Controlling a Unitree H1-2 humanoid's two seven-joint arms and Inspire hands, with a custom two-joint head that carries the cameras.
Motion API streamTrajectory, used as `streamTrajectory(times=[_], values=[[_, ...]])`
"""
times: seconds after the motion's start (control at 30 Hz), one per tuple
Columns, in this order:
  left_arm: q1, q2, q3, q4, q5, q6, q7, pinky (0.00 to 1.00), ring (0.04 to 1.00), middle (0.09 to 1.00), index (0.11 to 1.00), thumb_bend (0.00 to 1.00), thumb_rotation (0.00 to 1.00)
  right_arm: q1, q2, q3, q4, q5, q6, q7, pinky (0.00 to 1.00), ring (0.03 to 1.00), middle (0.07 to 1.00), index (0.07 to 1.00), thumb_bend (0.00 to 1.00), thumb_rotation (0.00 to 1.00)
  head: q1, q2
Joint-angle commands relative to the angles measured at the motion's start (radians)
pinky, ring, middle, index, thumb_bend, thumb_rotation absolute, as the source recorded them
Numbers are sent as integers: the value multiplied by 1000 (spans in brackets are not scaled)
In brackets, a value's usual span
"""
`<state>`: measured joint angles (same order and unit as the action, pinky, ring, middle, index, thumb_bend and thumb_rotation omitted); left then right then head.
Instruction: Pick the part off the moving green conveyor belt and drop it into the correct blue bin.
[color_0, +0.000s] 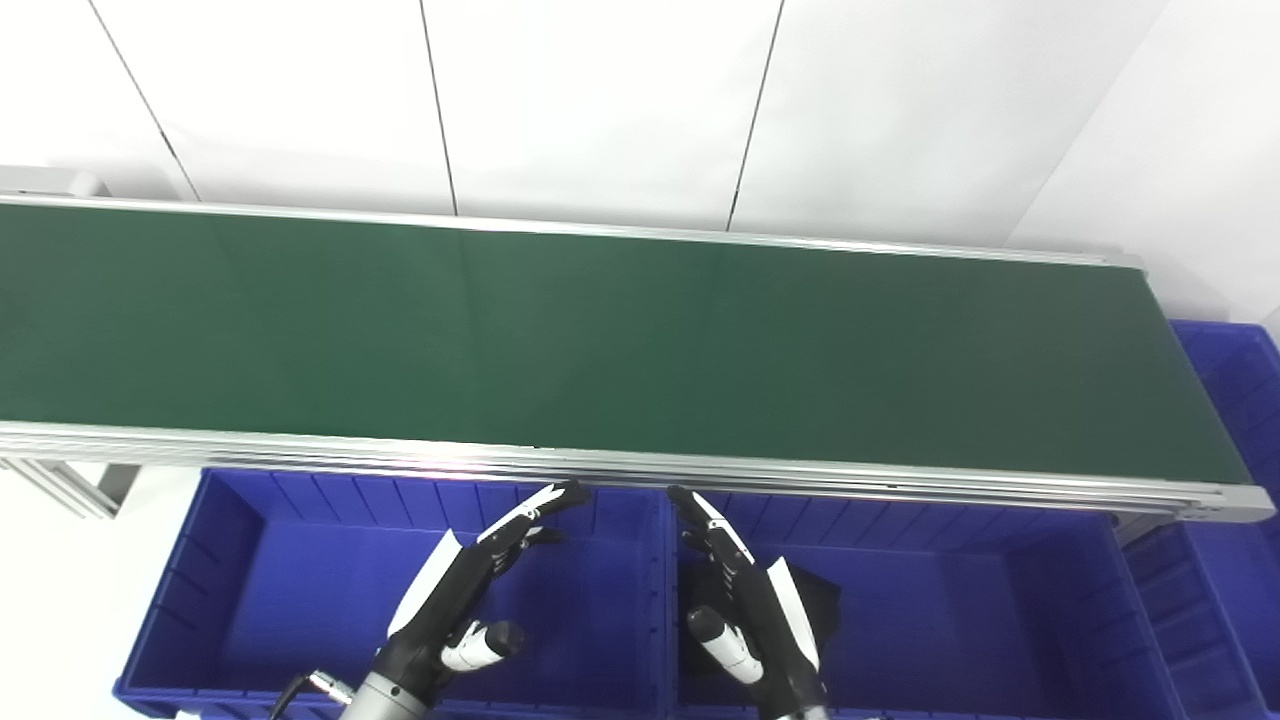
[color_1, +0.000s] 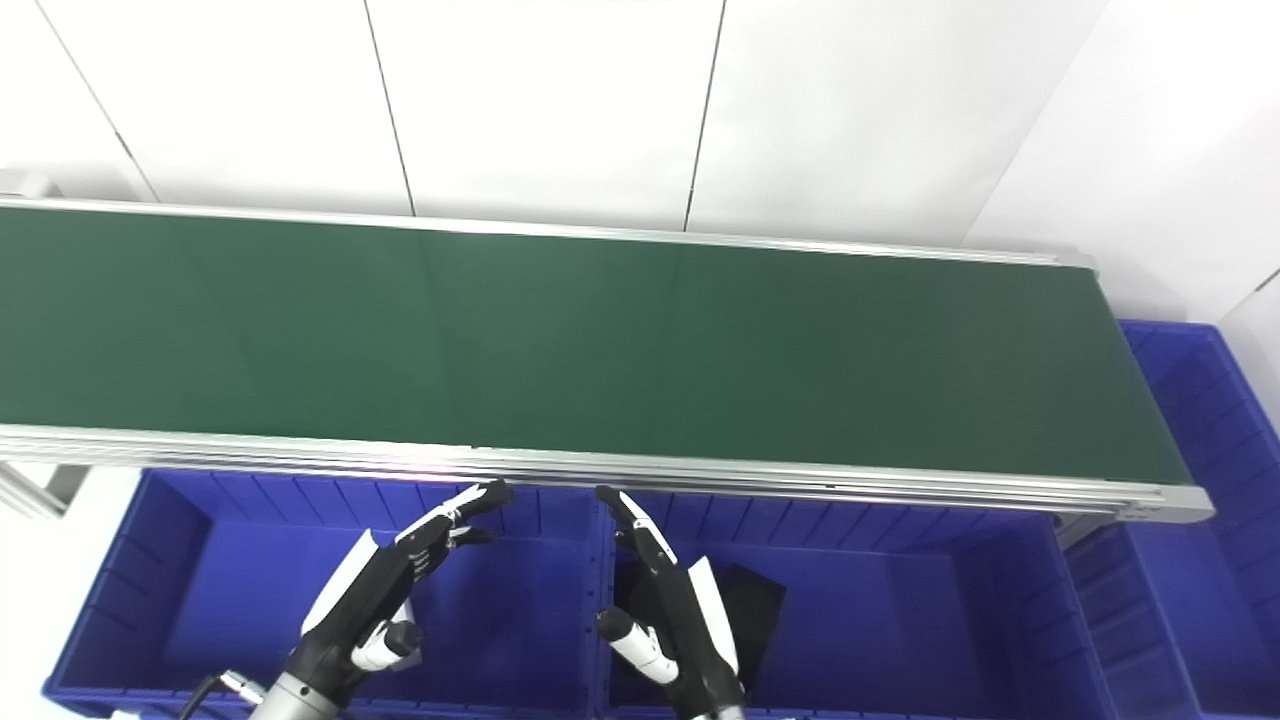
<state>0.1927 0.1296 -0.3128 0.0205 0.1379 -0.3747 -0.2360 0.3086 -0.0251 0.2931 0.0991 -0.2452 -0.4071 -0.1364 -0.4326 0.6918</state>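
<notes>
The green conveyor belt runs across the view and carries no part that I can see. My left hand is open and empty, held over the left blue bin just below the belt's near rail. My right hand is open and empty over the middle blue bin. A flat black part lies in that bin, partly hidden behind my right hand. Both hands' fingers point up toward the belt.
A third blue bin stands at the belt's right end. The aluminium rail edges the belt's near side. A frame leg shows at lower left. White wall panels stand behind the belt.
</notes>
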Motion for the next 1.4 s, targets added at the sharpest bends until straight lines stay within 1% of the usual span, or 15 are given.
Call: streamTrajectory(times=[0.0, 0.07, 0.1, 0.23, 0.4, 0.47, 0.57, 0.77, 1.0, 1.03, 1.07, 1.13, 1.2, 1.27, 1.37], values=[[-17, 4, 3, -34, -7, -5, -5, 810, 912, 928, 848, 970, 1000, -5, 18, -3, -39, -4, -31, 7, 875, 930, 919, 900, 955, 970, -4, 4], [-19, 5, 7, -36, -15, 4, -6, 838, 924, 935, 853, 987, 1000, -8, 22, -5, -44, -10, -23, 10, 869, 923, 917, 902, 954, 975, -32, 13], [-21, 9, 10, -36, -19, 6, -8, 835, 925, 936, 855, 985, 1000, -10, 26, -5, -46, -13, -19, 12, 862, 920, 917, 901, 955, 976, -65, 19], [-29, 21, 21, -35, -40, 13, -22, 837, 933, 944, 864, 1000, 1000, -19, 44, -6, -45, -18, -5, 17, 837, 908, 909, 900, 951, 970, -110, 26], [-42, 36, 22, -11, -46, -27, -30, 819, 927, 944, 878, 966, 1000, -30, 56, -7, -28, -11, -18, 22, 875, 917, 913, 898, 961, 958, -112, 29], [-41, 37, 21, -14, -50, -22, -32, 814, 923, 938, 876, 941, 1000, -30, 59, -9, -29, -8, -21, 25, 888, 918, 912, 897, 972, 956, -94, 39], [-38, 31, 19, -23, -46, -5, -31, 808, 917, 935, 872, 964, 1000, -25, 56, -14, -45, -7, -10, 30, 885, 923, 915, 899, 981, 962, -66, 43], [-30, 11, 12, -37, -38, 24, -27, 827, 930, 944, 871, 1000, 1000, -12, 41, -28, -70, -14, -9, 39, 841, 903, 909, 899, 950, 974, -20, 49], [-25, -8, 10, -40, -19, 21, -17, 824, 929, 943, 870, 1000, 1000, -3, 26, -38, -78, 5, -15, 61, 826, 891, 921, 903, 933, 963, 7, 49], [-24, -12, 9, -43, -16, 23, -16, 825, 930, 944, 870, 1000, 1000, -1, 24, -39, -81, 8, -15, 63, 825, 890, 921, 903, 932, 963, 31, 52], [-23, -14, 9, -45, -14, 25, -16, 823, 928, 943, 870, 1000, 1000, 1, 22, -41, -84, 11, -15, 66, 825, 886, 919, 900, 936, 963, 31, 52], [-23, -20, 7, -38, -3, 10, -11, 821, 924, 937, 869, 1000, 1000, 8, 18, -45, -97, 18, -9, 73, 828, 887, 919, 900, 938, 964, 63, 60], [-23, -24, 4, -34, 3, -2, -9, 823, 922, 930, 869, 968, 1000, 14, 15, -50, -108, 30, -6, 81, 843, 896, 923, 905, 936, 953, 82, 64], [-22, -28, 0, -37, 10, 1, -4, 825, 920, 927, 869, 953, 1000, 19, 11, -55, -114, 36, -7, 86, 848, 898, 924, 908, 936, 947, 99, 68], [-14, -37, -5, -47, 30, 17, 7, 833, 921, 931, 874, 975, 1000, 24, 5, -66, -118, 36, -19, 87, 831, 883, 914, 914, 922, 972, 125, 70]])
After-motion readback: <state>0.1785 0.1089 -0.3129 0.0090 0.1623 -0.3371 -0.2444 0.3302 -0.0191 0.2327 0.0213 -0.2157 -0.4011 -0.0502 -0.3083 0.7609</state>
